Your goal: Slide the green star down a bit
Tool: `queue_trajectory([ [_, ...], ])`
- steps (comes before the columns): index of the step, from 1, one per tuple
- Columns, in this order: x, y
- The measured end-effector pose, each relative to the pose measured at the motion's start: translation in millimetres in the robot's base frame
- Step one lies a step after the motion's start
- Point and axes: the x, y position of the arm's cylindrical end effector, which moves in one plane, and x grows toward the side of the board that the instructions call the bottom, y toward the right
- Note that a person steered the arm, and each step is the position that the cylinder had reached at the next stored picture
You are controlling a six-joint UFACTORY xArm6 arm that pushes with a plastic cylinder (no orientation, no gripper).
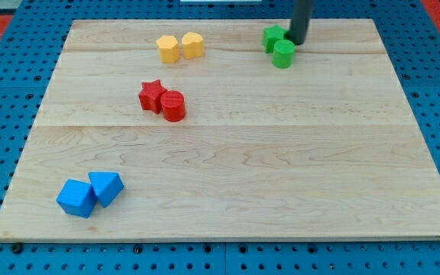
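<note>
So, green star (pixel 273 36) right up against my tip (pixel 296 43).
It's touching the tip's left side near the desk (pixel 243 153) top, green cylinder (pixel 284 54) just below; no claw visible, only the rod.

yellow blocks (pixel 180 46): two, touching, upper middle-left
red star (pixel 151 95) + red cylinder (pixel 174 105): touching, left of centre
blue blocks (pixel 90 194): pair, touching, lower left
green cylinder (pixel 284 53): upper right
board (pixel 281 168): pale wood

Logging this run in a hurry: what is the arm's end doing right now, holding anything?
My tip: no gripper, holds nothing; it sits at the right edge of the green star, just above the green cylinder, near the view's top.
</note>
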Motion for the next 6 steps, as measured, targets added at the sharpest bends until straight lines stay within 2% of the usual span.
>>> queue_trajectory([
  [1,-11.3,-11.1],
  [2,-41.5,0.6],
  [3,-42.3,-49.3],
  [4,-0.1,-111.0],
  [5,12.9,-115.4],
  [6,12.6,-95.0],
])
